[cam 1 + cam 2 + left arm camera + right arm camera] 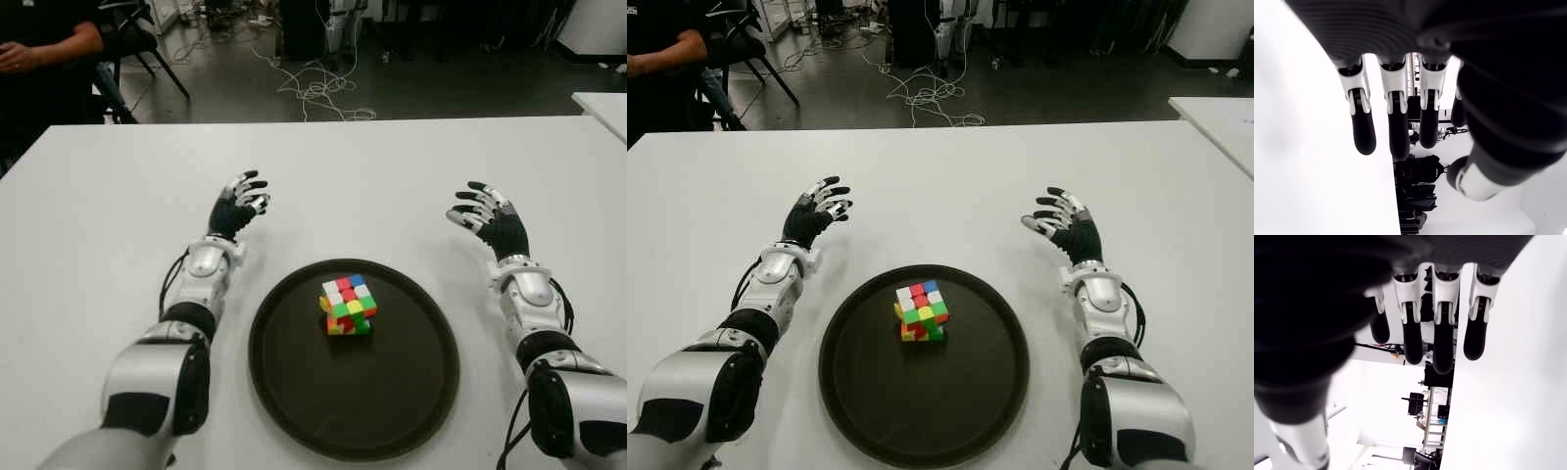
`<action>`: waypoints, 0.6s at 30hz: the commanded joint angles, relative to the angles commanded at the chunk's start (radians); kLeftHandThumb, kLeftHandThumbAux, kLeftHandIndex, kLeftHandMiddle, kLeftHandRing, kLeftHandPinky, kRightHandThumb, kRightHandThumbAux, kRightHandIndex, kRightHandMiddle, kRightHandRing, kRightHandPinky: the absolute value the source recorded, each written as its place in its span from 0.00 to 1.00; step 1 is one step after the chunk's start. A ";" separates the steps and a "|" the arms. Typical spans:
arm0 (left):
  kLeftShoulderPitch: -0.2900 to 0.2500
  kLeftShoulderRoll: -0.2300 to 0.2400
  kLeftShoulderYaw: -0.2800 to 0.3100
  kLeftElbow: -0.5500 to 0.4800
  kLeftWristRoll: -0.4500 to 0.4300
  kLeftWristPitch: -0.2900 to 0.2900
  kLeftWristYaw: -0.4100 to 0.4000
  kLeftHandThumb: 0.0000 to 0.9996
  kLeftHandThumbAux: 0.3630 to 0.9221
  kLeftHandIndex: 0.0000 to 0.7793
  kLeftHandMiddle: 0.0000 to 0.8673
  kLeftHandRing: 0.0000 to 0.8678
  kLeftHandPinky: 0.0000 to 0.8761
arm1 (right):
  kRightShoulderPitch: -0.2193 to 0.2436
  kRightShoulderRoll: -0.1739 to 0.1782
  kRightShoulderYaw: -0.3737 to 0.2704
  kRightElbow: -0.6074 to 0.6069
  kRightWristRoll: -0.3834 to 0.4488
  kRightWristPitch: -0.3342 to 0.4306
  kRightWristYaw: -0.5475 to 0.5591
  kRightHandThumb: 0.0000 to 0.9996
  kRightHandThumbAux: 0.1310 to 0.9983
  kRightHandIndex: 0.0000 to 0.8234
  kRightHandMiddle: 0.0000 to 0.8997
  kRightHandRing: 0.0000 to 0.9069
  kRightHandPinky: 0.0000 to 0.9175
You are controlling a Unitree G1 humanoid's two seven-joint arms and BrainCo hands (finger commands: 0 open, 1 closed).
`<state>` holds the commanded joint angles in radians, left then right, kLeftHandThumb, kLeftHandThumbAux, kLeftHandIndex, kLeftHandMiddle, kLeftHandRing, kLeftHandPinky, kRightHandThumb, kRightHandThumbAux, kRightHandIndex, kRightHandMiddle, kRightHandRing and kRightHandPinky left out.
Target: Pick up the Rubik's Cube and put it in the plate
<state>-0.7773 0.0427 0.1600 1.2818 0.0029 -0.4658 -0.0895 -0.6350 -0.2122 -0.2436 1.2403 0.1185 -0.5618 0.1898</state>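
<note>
**Cube sits in the plate, both hands empty**

You see the Rubik's Cube (348,305) lying inside the dark round plate (294,382), a little above and left of the plate's middle in the eye views. The cube's top face and two side faces show; its underside and far faces are hidden from you. The plate's lower rim nearly touches the bottom edge of the left eye frame.

Your left hand (238,205) shows left of the plate and above it in the frame, over the white table (88,255), fingers spread loosely and holding nothing. Your right hand (487,218) shows right of the plate at about the same height, fingers likewise relaxed and empty. Both hands are well apart from the cube. Whether either palm touches the table you cannot tell from the eye views.

The wrist views give you little: in the left wrist view, the fingers (1363,132) hang straight and apart with nothing between them, and much of the frame is blocked by the dark wrist and palm. The right wrist view is the same, with fingers (1444,350) extended and bare. Neither wrist view shows the cube or the plate.

At the upper left of the left eye frame, a person (44,59) in dark clothes is cut off by the frame edge. White cables (313,88) lie on the floor beyond the table; what looks like a second table edge (602,106) is cut off at the upper right.
</note>
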 joint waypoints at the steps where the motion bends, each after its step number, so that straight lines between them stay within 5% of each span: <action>1: 0.000 0.002 0.000 0.000 0.000 0.001 -0.001 0.19 0.77 0.23 0.29 0.32 0.37 | 0.000 0.002 -0.002 0.000 0.001 0.001 0.001 0.01 0.72 0.29 0.35 0.36 0.37; 18: -0.002 0.010 0.002 0.004 0.001 0.013 -0.003 0.19 0.73 0.23 0.30 0.33 0.40 | -0.005 0.012 -0.027 0.006 0.013 0.018 0.011 0.09 0.67 0.28 0.35 0.37 0.39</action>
<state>-0.7797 0.0532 0.1616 1.2862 0.0039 -0.4525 -0.0923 -0.6400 -0.2005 -0.2706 1.2461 0.1316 -0.5442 0.2010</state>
